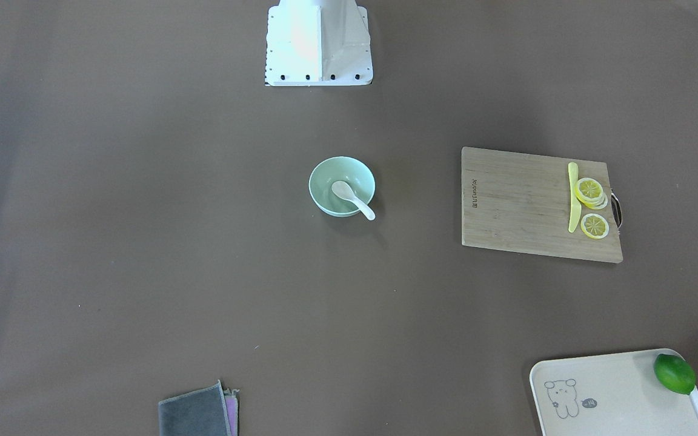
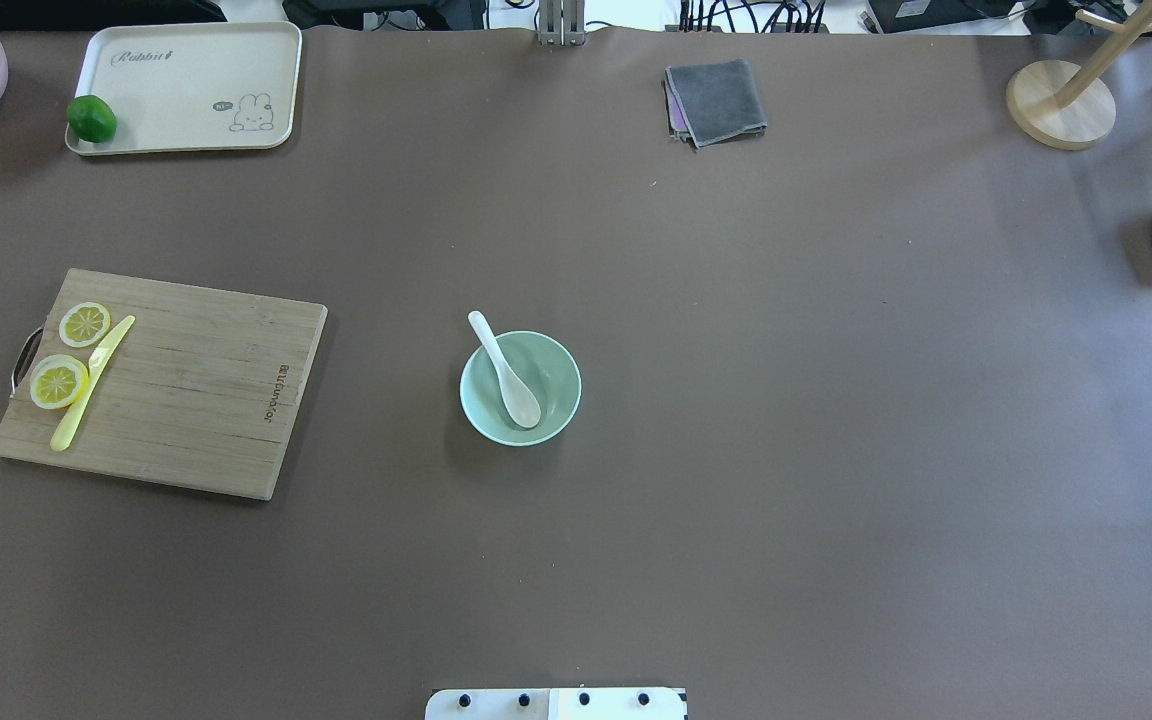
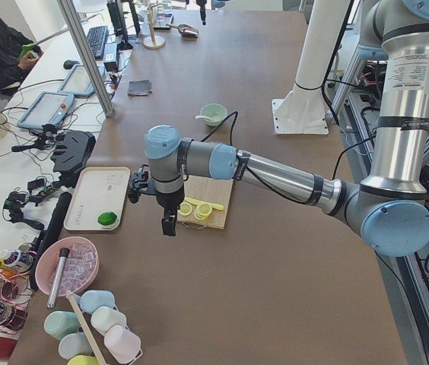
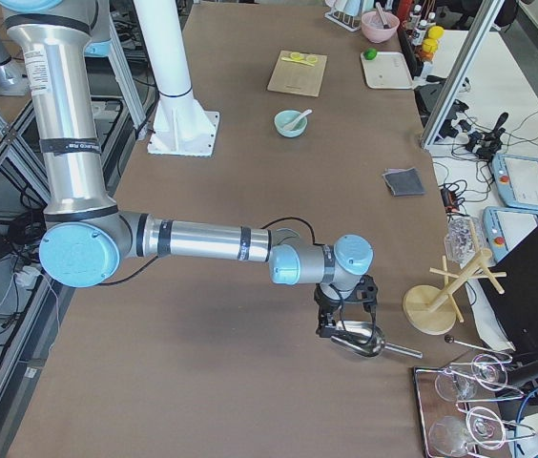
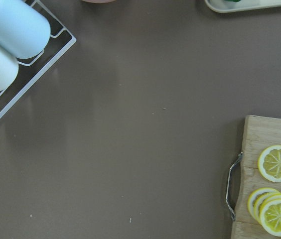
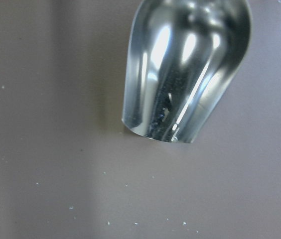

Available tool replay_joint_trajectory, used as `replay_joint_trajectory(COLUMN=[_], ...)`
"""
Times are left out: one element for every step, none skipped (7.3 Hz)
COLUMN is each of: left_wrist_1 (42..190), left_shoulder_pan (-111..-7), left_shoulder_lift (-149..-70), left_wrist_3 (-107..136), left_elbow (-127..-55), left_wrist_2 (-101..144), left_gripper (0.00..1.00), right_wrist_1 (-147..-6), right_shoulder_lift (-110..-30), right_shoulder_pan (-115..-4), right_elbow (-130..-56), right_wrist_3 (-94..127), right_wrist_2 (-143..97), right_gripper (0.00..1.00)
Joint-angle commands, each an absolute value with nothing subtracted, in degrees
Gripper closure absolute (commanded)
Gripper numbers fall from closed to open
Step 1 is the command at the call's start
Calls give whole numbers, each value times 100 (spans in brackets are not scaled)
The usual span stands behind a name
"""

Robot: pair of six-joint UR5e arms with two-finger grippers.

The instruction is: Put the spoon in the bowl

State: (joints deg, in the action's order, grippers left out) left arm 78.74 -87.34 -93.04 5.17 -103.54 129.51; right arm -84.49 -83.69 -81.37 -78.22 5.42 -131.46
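Task looks done: glossy white soup spoon (image 2: 503,365) scoop-down inside round mint-green bowl (image 2: 558,380), handle propped over rim. Parked well apart: left fingers (image 3: 168,225), right fingers (image 4: 327,327); released or clenched, cannot tell.

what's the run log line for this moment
spoon: in bowl, handle over rim | left gripper: near cutting board | right gripper: by metal scoop | status: placed

You have the left arm (image 3: 275,173) stretched long and low, left gripper (image 3: 168,226) pointing straight down. The right arm (image 4: 202,240) mirrors it, right gripper (image 4: 343,324) down. You cannot judge how either's jaws stand.
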Motion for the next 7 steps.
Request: replay_joint_trajectory(left_wrist_1=[7849,7857,7849,7849,7849,7857,7857], left_shoulder_pan=[-8859,-8851,-8851,-8851,-8842,-8842,-8842], left_shoulder_lift=[-9281,-9299,-9290,-9290,-9290,-9290,-9290], left_wrist_3=[483,492,492,501,501,501,501], left_elbow=[-10283,-10292,-10292,-10248,-10248,-10257,-10239], left_wrist_2=[13130,13113,13113,13113,13113,13122,13122], left_gripper=[2,2,2,2,2,2,2], right_wrist_1=[-8481,-8682,-8936,-8973,-8869,-8859,-8859], right_shoulder_lift=[-8603,-8648,-8614,-8692,-8814,-8833,-8816], right_shoulder_pan=[-8515,-8534,-8525,-8525,-8525,-8525,-8517], right_elbow=[-8031,-8268,-8479,-8577,-8569,-8578,-8578], right_wrist_3=[510,518,640,650,572,571,650], right_wrist_2=[-13227,-13158,-13088,-13052,-13078,-13096,-13122], right_gripper=[0,0,0,0,0,0,0])
